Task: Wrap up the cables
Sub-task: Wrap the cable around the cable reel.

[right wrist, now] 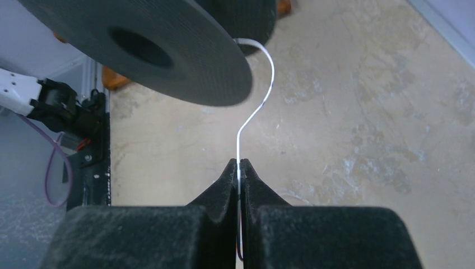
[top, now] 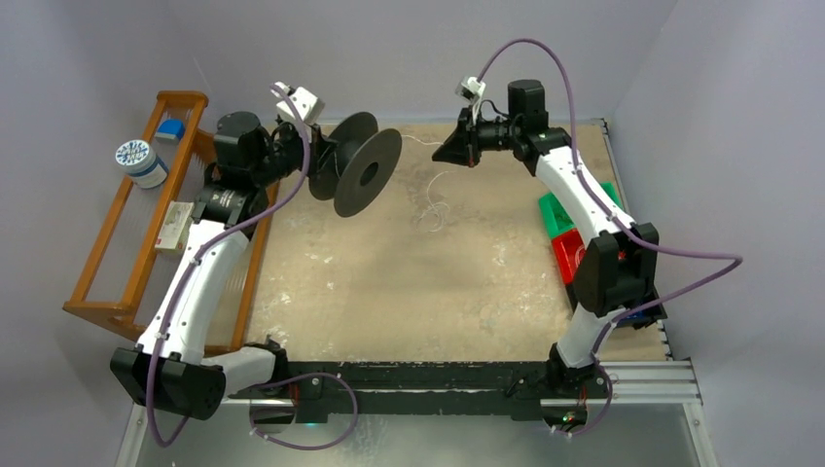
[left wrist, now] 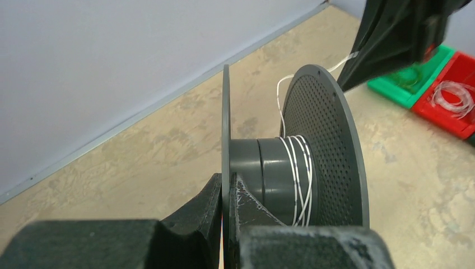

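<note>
Two pincers are engaged, each closed until almost no gap shows. The left pincer (left wrist: 227, 188) is clamped on the spool (left wrist: 325, 140), one finger against each face of the thin plain flange at its rim, so the disc alone separates the fingertips. The spool is held on edge with both flanges upright. Its lower rim is clear of the surface (top: 389, 282). The cable (left wrist: 299, 174), a thin whitish strand, lies in several turns around the spool hub, packed against the inner face of the perforated flange. The part of the hub nearer the gripped flange is bare. From those turns the strand rises past the rim of the perforated flange and runs away from the spool to the right pincer (right wrist: 240, 168). That pincer is fully closed on the cable, the strand pinched between the two fingertips, and it stands just off the outer face of the perforated flange without touching the spool. Between pinch point and spool the cable bows in a loose S-curve, not taut. Further cable lies in faint curls on the surface beside the spool, on the right arm's side. A green bin (left wrist: 414, 89) and a red bin (left wrist: 453, 106) sit beyond the spool on that same side; the red bin holds coiled translucent wire.
</note>
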Robot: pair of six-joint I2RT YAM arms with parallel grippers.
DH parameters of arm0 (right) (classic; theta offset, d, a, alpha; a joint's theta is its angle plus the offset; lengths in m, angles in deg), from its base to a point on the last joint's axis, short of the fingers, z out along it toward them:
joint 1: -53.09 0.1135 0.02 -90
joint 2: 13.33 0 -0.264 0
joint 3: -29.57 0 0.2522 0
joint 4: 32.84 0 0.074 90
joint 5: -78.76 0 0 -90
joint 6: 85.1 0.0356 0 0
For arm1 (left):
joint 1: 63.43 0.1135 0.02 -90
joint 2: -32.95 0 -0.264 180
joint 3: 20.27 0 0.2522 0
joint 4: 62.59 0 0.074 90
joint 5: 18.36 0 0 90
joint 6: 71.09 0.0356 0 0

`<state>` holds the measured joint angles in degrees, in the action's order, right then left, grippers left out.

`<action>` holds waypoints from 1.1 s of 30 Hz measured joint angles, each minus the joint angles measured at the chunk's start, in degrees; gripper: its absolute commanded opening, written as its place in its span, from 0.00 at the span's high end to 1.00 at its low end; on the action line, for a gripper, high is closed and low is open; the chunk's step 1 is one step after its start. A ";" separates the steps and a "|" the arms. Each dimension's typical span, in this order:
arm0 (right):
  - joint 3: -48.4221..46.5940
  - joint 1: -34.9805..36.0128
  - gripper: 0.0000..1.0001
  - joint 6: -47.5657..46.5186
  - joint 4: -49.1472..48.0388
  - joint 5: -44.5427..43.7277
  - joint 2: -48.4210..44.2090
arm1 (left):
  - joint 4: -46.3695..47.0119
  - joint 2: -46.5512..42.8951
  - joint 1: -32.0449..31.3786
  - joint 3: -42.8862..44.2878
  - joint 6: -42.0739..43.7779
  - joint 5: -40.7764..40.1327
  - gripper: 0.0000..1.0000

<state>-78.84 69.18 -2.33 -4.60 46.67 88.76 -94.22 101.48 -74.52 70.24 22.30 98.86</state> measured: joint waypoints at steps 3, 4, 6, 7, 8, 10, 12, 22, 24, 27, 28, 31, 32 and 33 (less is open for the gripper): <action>-1.51 0.07 1.00 2.08 -1.09 1.22 -1.38 | 0.20 0.04 -1.90 -2.16 2.49 -3.10 1.00; -1.90 0.09 1.00 3.28 -1.97 2.43 -1.88 | 0.22 0.07 -2.99 -2.89 3.39 -4.39 1.00; -1.92 0.09 1.00 5.35 -3.65 4.83 -2.49 | 0.46 0.22 -5.44 -4.11 4.63 -7.39 1.00; -1.84 0.09 1.00 6.82 -4.98 6.27 -2.73 | 0.83 0.39 -7.02 -4.79 4.94 -9.62 1.00; -1.68 0.20 1.00 8.31 -6.47 7.52 -2.86 | 1.53 0.68 -8.46 -5.44 5.01 -12.22 1.00; -0.44 0.74 1.00 11.74 -10.40 9.73 -3.23 | 3.21 1.70 -10.82 -6.38 4.66 -17.09 1.00; 1.31 1.42 1.00 14.36 -13.66 10.97 -3.67 | 5.35 3.50 -12.17 -6.80 3.15 -21.97 1.00; 4.35 6.95 1.00 15.39 -16.72 8.76 -3.78 | 9.81 9.84 -14.23 -6.93 -7.08 -30.69 1.00; 4.31 7.58 1.00 14.03 -16.20 8.33 -3.34 | 9.97 10.01 -14.23 -7.04 -8.52 -30.75 1.00; 4.13 8.24 1.00 12.55 -15.87 7.96 -2.01 | 10.49 9.99 -14.19 -7.98 -10.27 -31.61 1.00; 4.13 8.33 1.00 12.11 -15.65 7.91 -1.51 | 10.95 9.94 -14.16 -8.76 -10.73 -31.67 1.00; 4.13 8.37 1.00 11.04 -14.08 8.20 -0.46 | 11.45 9.79 -14.01 -11.65 -11.45 -30.77 1.00; 4.13 8.37 1.00 10.56 -13.38 8.26 -0.31 | 11.39 9.77 -13.94 -12.57 -11.41 -30.10 1.00; 4.13 8.37 1.00 9.79 -12.52 8.24 -0.22 | 11.34 9.75 -13.92 -13.16 -11.37 -29.44 1.00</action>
<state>-74.71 77.56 7.47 -17.12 54.91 88.54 -82.87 111.23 -88.45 57.08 10.94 69.42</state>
